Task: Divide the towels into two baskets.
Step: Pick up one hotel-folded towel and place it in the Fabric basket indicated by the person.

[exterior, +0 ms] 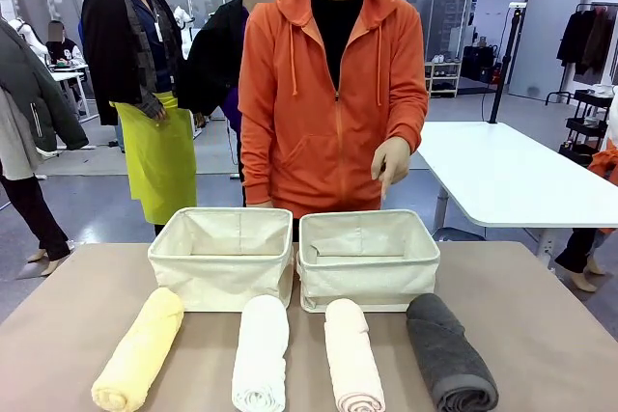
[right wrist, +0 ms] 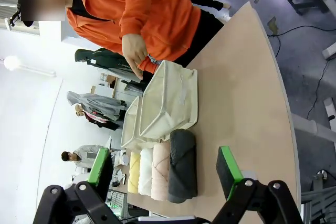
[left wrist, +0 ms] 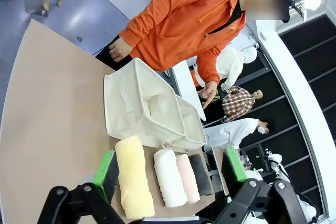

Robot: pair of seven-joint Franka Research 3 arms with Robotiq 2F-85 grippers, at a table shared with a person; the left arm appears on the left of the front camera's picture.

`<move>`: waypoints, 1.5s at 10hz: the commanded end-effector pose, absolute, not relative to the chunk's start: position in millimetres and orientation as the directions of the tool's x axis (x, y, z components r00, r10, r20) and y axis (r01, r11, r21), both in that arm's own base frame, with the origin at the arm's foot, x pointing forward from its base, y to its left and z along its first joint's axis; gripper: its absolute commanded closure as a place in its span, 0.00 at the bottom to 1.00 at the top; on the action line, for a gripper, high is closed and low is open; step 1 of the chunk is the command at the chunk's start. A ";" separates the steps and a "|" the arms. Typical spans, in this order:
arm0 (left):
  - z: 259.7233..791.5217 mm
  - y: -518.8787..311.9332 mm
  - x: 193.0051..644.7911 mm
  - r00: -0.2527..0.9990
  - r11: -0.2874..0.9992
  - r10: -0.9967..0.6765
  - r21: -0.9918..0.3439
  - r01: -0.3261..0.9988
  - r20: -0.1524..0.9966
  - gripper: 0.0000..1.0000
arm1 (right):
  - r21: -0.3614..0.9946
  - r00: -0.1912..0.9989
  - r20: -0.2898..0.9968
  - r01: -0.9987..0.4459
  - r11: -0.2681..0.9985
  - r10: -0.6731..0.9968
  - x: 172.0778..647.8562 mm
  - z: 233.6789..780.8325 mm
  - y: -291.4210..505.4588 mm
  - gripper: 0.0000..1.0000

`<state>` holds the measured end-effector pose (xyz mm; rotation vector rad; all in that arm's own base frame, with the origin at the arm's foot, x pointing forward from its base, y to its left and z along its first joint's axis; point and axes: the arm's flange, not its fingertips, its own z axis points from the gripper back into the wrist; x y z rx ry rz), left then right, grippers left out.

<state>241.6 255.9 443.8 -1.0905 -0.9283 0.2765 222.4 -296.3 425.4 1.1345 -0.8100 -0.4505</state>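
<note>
Fluffy terry-cloth towels (exterior: 259,352), soft matt canvas baskets (exterior: 224,260), smooth matt table (exterior: 541,315).

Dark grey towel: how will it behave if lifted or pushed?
The dark grey towel looks soft terry: likely squashes when pinched, ends sagging. Its roll looks flattened and loose, so it may unroll when lifted and probably won't roll far if pushed.

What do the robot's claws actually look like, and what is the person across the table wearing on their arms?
Each claw, the left gripper and the right gripper, has two black fingers built of jointed bars, tipped with bright green pads. The person wears an orange zip hoodie with long sleeves and drawstrings, over a black top.
</note>
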 end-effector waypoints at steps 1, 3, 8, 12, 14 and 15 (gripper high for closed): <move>445.3 256.5 240.9 0.603 0.464 0.614 -0.851 0.246 0.509 0.00 | 0.922 0.636 0.345 -0.090 0.377 -0.691 220.9 427.6 -296.5 0.00; 445.3 256.5 240.9 0.603 0.464 0.614 -0.851 0.246 0.509 0.00 | 0.922 0.636 0.345 -0.090 0.377 -0.691 220.9 427.6 -296.5 0.00; 445.3 256.5 240.9 0.603 0.464 0.614 -0.851 0.246 0.509 0.00 | 0.868 0.716 0.411 -0.119 0.482 -0.564 228.0 461.4 -273.5 0.00; 445.3 256.5 240.9 0.603 0.464 0.614 -0.851 0.246 0.509 0.00 | 0.720 0.889 0.405 -0.166 0.674 -0.213 291.4 487.8 -149.8 0.00; 445.3 256.5 240.9 0.603 0.464 0.614 -0.851 0.246 0.509 0.00 | 0.628 0.922 0.380 -0.203 0.751 -0.069 312.1 487.1 -84.0 0.00; 445.3 256.5 240.9 0.603 0.464 0.614 -0.851 0.246 0.509 0.00 | 0.600 0.935 0.354 -0.213 0.771 -0.018 317.0 482.4 -56.8 0.00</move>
